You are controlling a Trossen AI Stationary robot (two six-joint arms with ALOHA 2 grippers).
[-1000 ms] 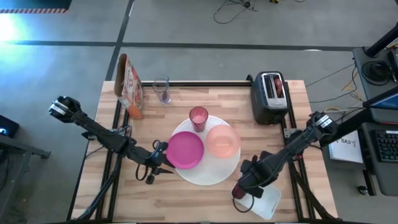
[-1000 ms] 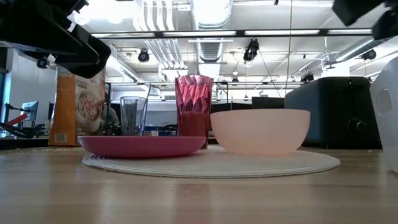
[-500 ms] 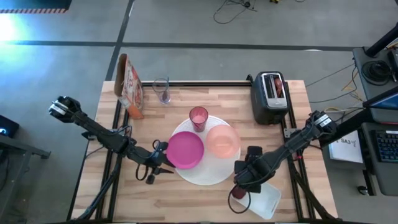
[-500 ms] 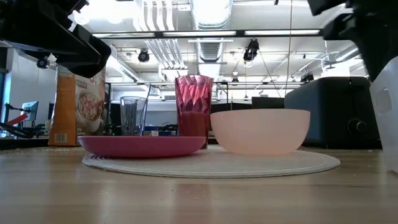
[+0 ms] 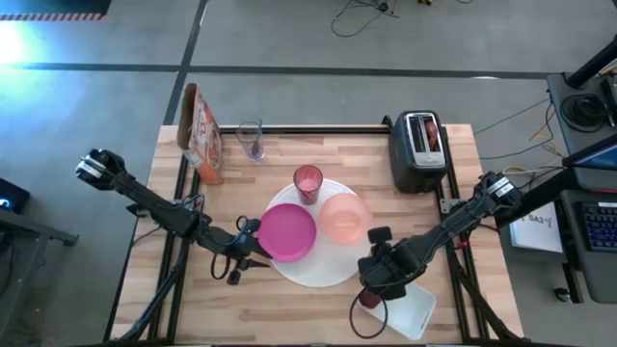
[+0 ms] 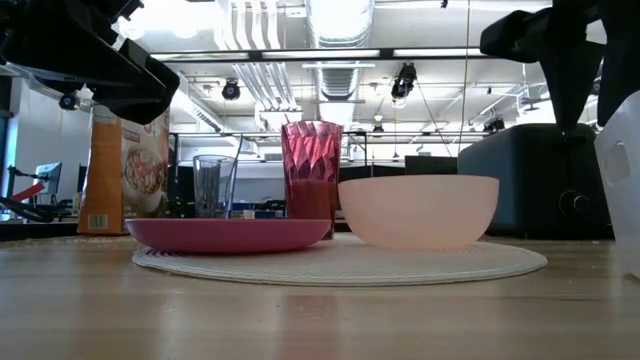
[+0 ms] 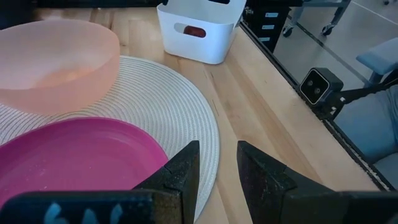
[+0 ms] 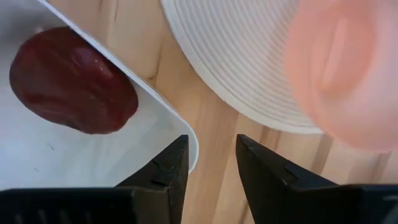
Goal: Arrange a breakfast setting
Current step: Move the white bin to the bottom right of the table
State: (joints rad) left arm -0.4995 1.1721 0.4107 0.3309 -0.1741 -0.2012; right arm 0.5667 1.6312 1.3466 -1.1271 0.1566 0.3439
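Note:
A big round white placemat point(image 5: 323, 265) lies mid-table. On it rest a smaller magenta plate point(image 5: 286, 232) and a pale pink bowl point(image 5: 345, 218); a pink tumbler point(image 5: 308, 181) stands at its far edge. A clear glass point(image 5: 252, 140) stands at the far left. A dark red round fruit point(image 8: 71, 81) lies in a white bin point(image 5: 405, 310) at the near right. My right gripper point(image 8: 211, 146) is open, pointing down over the bin's rim beside the white placemat. My left gripper point(image 7: 217, 149) waits open at the magenta plate's left edge, over the white placemat's rim.
A cereal box point(image 5: 202, 130) stands at the far left corner. A black toaster point(image 5: 419, 149) with something brown in its slot stands at the far right. Bare wood lies along the near edge left of the bin.
My right gripper has moved from above the bin toward the table's far edge and the white placemat, and its wrist has rolled. The fruit lies in the bin. My left arm has kept still.

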